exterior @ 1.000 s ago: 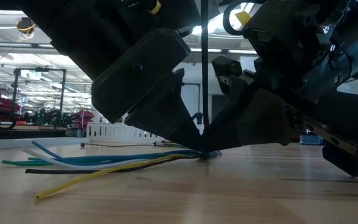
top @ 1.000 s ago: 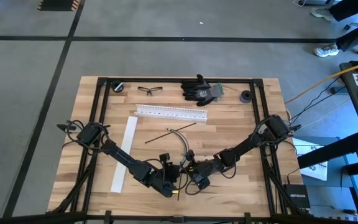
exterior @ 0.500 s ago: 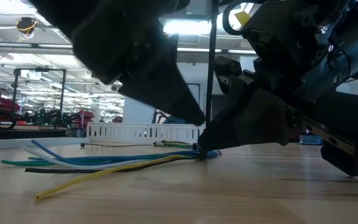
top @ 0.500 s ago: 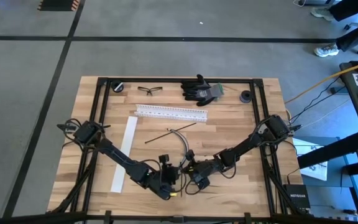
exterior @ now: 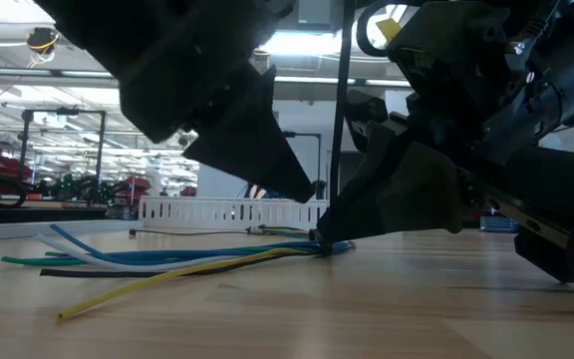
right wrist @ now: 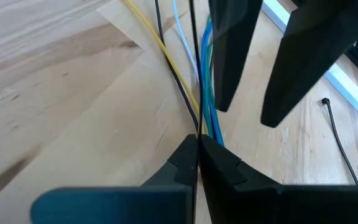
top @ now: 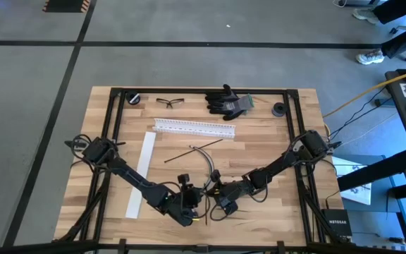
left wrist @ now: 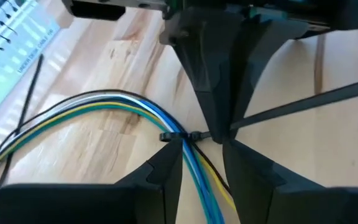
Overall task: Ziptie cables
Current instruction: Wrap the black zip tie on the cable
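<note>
Cables (exterior: 167, 261), a bundle of blue, white, yellow, green and black strands, lie on the wooden surface (top: 259, 141) near its front edge, fanned out at one end and pinched together at the other where a thin black tie (left wrist: 303, 102) wraps them. Over on the left, a flat white strip (top: 141, 173) rests on the boards, well apart from the action. Drawing up and away, the left end effector (top: 192, 208) hangs low by the bundle, its fingers (left wrist: 166, 165) a little apart and raised above and beside the tied spot, with no strands between them. Right beside it, tip to tip, comes the right end effector (top: 220, 204), its fingers (right wrist: 194, 158) pressed together at the knot; whether the tie's tail is caught between them I cannot tell. In the low view that tail stands straight up from the bundle. Farther back on the surface sit a white slotted rail (top: 194, 127), a loose black tie (top: 192, 149), safety glasses (top: 168, 102) and a pair of dark gloves (top: 228, 102).
</note>
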